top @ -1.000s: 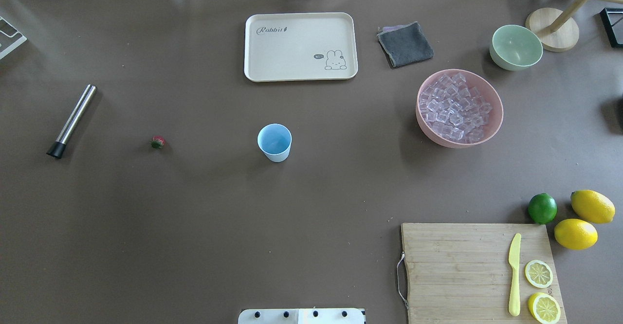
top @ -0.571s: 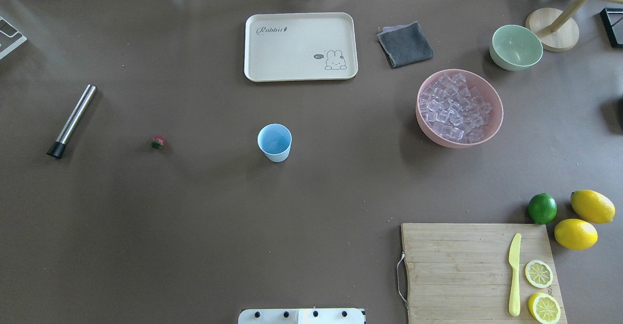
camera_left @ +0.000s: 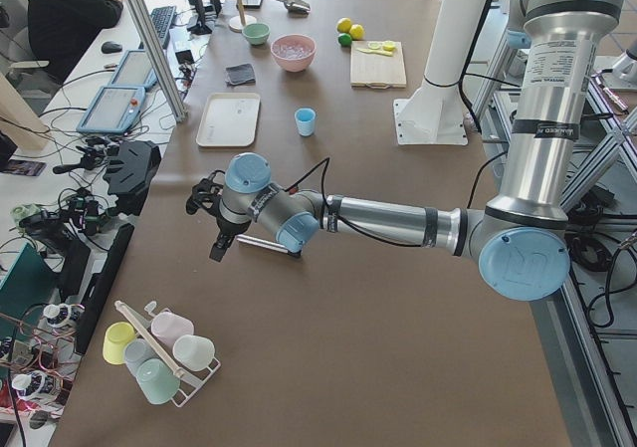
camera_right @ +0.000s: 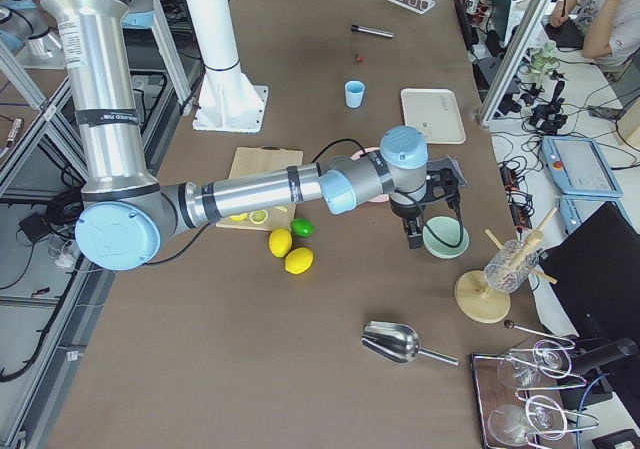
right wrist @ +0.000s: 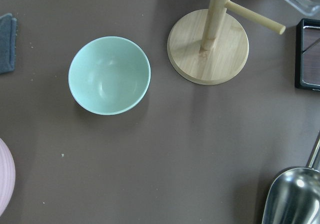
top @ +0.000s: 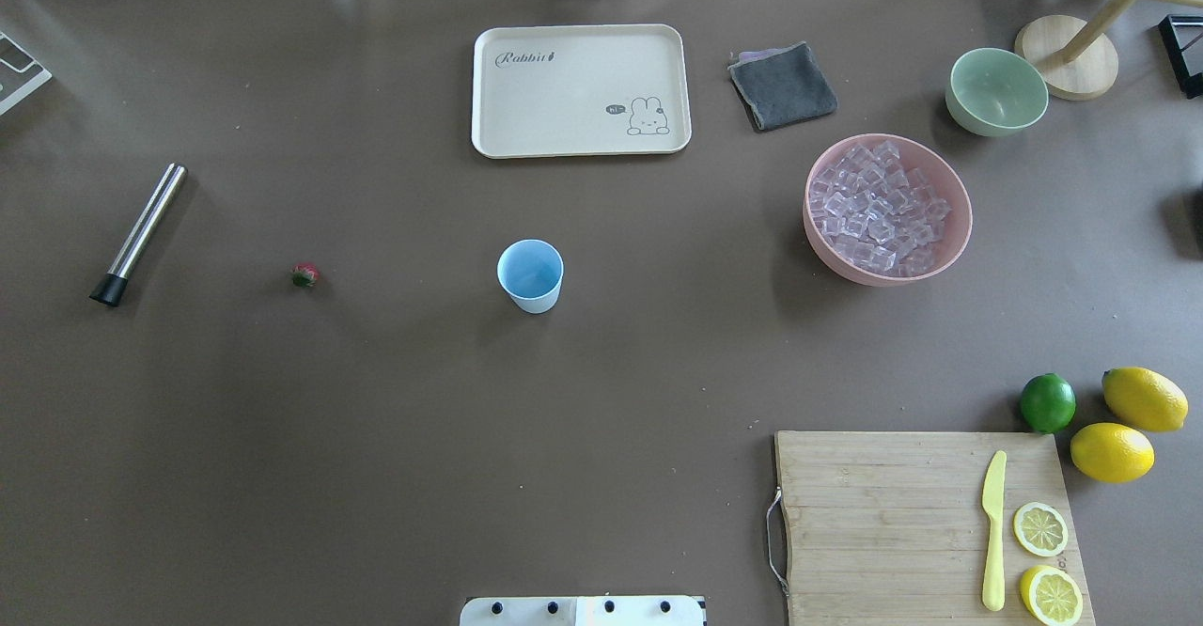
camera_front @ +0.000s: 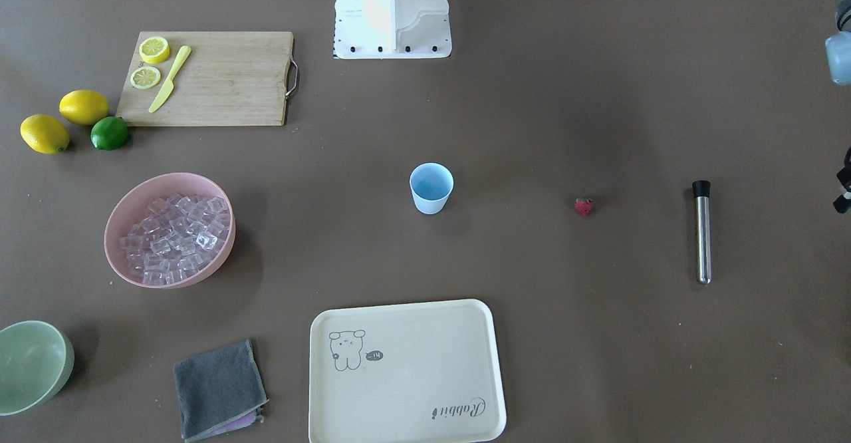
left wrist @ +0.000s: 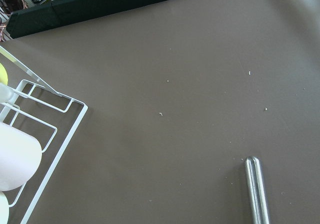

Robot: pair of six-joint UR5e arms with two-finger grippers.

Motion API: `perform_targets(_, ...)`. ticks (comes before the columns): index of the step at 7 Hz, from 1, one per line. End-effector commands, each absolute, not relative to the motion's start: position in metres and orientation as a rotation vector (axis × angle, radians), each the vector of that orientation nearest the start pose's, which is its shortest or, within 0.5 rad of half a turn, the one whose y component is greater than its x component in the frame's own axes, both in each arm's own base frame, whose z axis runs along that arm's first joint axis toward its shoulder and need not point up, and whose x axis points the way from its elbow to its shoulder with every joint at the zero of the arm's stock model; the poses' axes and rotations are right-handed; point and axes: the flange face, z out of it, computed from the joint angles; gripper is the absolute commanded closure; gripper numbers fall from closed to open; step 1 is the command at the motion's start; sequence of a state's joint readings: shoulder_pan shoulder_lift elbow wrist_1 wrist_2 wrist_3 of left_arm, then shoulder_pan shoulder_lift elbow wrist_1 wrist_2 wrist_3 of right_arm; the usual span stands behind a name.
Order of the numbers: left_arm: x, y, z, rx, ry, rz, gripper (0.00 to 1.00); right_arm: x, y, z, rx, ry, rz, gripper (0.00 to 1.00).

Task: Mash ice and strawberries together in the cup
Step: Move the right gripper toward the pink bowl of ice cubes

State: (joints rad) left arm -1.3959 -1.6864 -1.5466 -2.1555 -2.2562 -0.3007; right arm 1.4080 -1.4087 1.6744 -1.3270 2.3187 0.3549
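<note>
From the front: shows the cup (camera_front: 431, 189) upright mid-table, the strawberry (camera_front: 584, 207) well apart, the ice (camera_front: 173, 240) heaped in the pink bowl (camera_front: 166, 178). From the left end: puts the left gripper (camera_left: 216, 251) by the rod (camera_left: 267, 245), far from the cup; cannot tell how its jaws stand. From the right end: puts the right gripper (camera_right: 425, 227) above the green bowl (camera_right: 447, 241), near the ice; shows its jaws open.

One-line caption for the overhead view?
Empty blue cup mid-table; strawberry and steel muddler lie left, pink bowl of ice right.
</note>
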Motion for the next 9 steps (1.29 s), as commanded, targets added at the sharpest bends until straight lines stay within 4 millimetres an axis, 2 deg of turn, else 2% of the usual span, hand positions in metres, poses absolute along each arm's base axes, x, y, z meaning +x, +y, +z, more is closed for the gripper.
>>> perform_targets(1, 0.029, -0.57, 0.545, 0.48, 0.791, 0.116, 0.02, -0.113, -0.591, 0.45, 0.259, -0.829, -0.005, 0.01)
perform_targets(2, 0.03, -0.57, 0.548, 0.482, 0.783, 0.119, 0.02, -0.122, -0.589, 0.449, 0.253, -0.831, -0.013, 0.01)
perform_targets(3, 0.03, -0.57, 0.552, 0.48, 0.781, 0.117, 0.02, -0.141, -0.59, 0.444, 0.262, -0.841, -0.042, 0.01)
perform_targets(4, 0.03, -0.57, 0.552, 0.477, 0.782, 0.118, 0.02, -0.162, -0.589, 0.444, 0.268, -0.819, -0.066, 0.01)
perform_targets(5, 0.032, -0.57, 0.552, 0.477, 0.783, 0.12, 0.02, -0.174, -0.592, 0.447, 0.265, -0.803, -0.076, 0.01)
perform_targets(7, 0.032, -0.572, 0.551, 0.479, 0.783, 0.122, 0.02, -0.17, -0.589, 0.428, 0.281, -0.828, -0.063, 0.01)
perform_targets(8, 0.033, -0.572, 0.551, 0.479, 0.783, 0.123, 0.02, -0.215, -0.585, 0.413, 0.24, -0.848, -0.032, 0.01)
perform_targets(9, 0.034, -0.572, 0.545, 0.488, 0.786, 0.126, 0.02, -0.268, -0.589, 0.378, 0.251, -0.841, 0.023, 0.01)
